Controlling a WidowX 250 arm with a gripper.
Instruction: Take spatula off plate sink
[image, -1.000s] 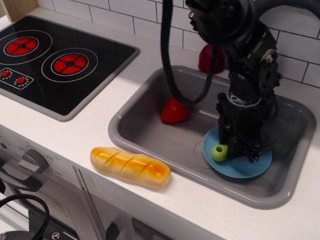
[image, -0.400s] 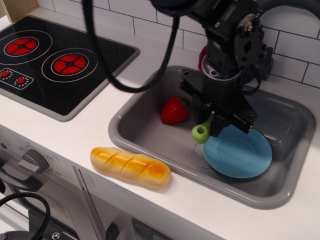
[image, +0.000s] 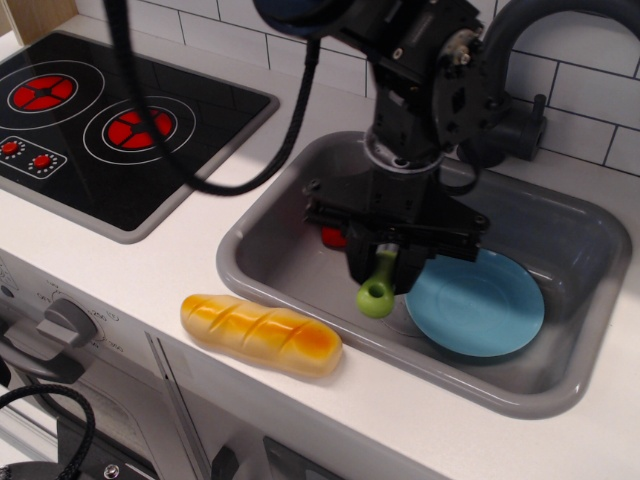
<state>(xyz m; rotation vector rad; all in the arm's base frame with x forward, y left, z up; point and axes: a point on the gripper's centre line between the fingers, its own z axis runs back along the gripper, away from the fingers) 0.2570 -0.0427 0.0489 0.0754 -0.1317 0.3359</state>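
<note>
**Spatula held clear of the plate**

The small toy spatula with a lime-green handle hangs from the black gripper, fingers clenched on it, left of the round light-blue plastic plate, probably for setting down. The grey plastic sink basin holds the bare plate and a half-hidden red toy.

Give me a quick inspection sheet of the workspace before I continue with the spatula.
Surface: white counter with grey sink set in it.
Job's things: spatula hangs handle-down from the gripper, left of the plate; blade hidden. Blue plate bare, on the sink floor.
Clutter: red toy in the sink, mostly hidden behind the gripper; bread roll on the counter's front edge.
Grippers: gripper shut on the spatula.
Cables: black cable loops over the stovetop and counter.
Surroundings: black stovetop, white tiled wall, dark faucet.
</note>
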